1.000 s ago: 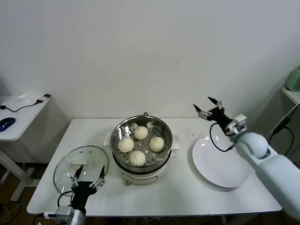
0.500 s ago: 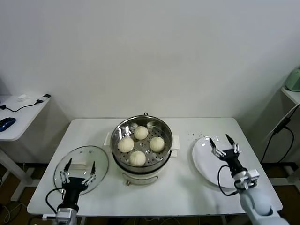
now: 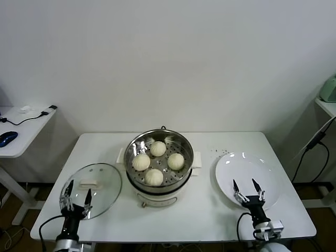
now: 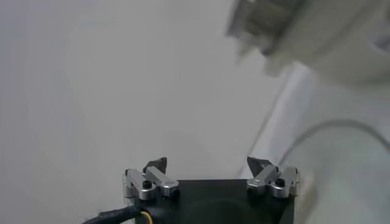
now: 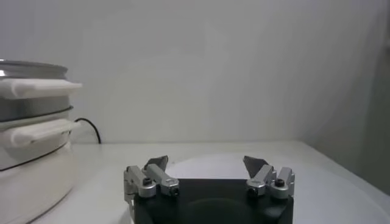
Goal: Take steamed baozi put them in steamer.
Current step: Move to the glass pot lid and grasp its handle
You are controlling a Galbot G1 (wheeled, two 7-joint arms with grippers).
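Note:
Several cream-white baozi [image 3: 154, 177] lie on the perforated tray inside the shiny steel steamer [image 3: 185, 172] at the table's middle. Its side also shows in the right wrist view [image 5: 30, 122]. My right gripper [image 3: 248, 190] is open and empty, low at the table's front right, over the near edge of the white plate [image 3: 262, 178]. It shows open in the right wrist view [image 5: 207, 163]. My left gripper [image 3: 76, 191] is open and empty, at the front left by the glass lid [image 3: 102, 181]. It shows open in the left wrist view [image 4: 208, 163].
The white plate is bare. The glass lid with a white handle [image 3: 87, 184] lies flat left of the steamer. A side table [image 3: 21, 131] with a mouse and cable stands at far left. The table's front edge [image 3: 173, 236] is near both grippers.
My right arm has swung from above the plate's far side down to the table's front right edge. My left gripper has shifted at the front left. The baozi have not moved.

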